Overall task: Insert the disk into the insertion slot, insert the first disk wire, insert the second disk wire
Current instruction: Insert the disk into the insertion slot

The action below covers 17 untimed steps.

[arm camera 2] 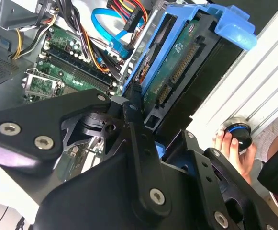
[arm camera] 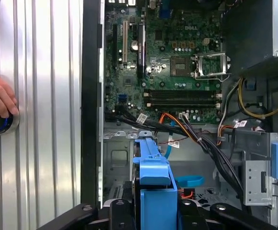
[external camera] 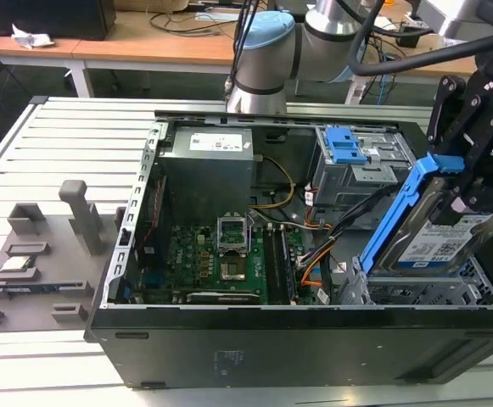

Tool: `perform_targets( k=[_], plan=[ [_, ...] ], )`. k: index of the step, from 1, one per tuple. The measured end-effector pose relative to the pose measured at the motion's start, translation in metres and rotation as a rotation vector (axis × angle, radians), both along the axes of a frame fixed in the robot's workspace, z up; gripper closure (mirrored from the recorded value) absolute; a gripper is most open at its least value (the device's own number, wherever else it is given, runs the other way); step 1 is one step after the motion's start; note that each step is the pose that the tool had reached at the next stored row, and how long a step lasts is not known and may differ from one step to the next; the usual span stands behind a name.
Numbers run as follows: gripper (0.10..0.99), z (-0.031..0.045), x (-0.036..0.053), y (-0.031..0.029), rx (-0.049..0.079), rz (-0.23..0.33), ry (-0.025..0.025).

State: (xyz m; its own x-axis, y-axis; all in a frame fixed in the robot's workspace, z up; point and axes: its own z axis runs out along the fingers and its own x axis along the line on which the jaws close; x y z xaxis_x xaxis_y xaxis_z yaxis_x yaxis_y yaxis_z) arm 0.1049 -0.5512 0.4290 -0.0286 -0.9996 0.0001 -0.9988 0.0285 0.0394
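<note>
The hand (external camera: 456, 182) is clenched on the disk (external camera: 437, 242), gripping it by its blue frame (external camera: 394, 220); the disk hangs tilted, one end high, over the low grey slot (external camera: 424, 292) at the near corner of the computer case (external camera: 271, 339) on the exterior view's right; its lower end looks to be at the slot's mouth, but whether it touches the cage I cannot tell.

By my judgement the first step is under way and not finished, since the disk is not yet lying flat in the slot; both cable steps are left. The orange, red and black wire bundle (arm camera: 168, 117) runs loose across the case floor; the light blue flat cable (arm camera: 189, 181) curls beside it; neither reaches the disk.

Further out are the taller cage with blue latches (external camera: 356, 165), the green board (external camera: 221, 254) and the grey power box (external camera: 208, 153).

The case rests open on a ribbed grey metal desk (external camera: 68, 136); grey holders (external camera: 38, 254) sit toward the desk's edge on the exterior view's left; a person's fingers (arm camera: 0, 103) rest on a round blue-ringed knob (arm camera 2: 238, 132) set in the desk. Behind stand wooden tables (external camera: 144, 47) strewn with cables.
</note>
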Motion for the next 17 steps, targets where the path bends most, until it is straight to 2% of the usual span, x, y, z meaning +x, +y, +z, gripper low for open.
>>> perform_targets(
  k=[8,12,15,17],
  plan=[
    [0.722,-0.0182,0.0,0.0,0.0,0.0,0.0],
    [0.722,-0.0242,0.0,0.0,0.0,0.0,0.0],
    [0.722,-0.0333,0.0,0.0,0.0,0.0,0.0001],
    [0.722,-0.0364,0.0,0.0,0.0,0.0,0.0]
  ],
)
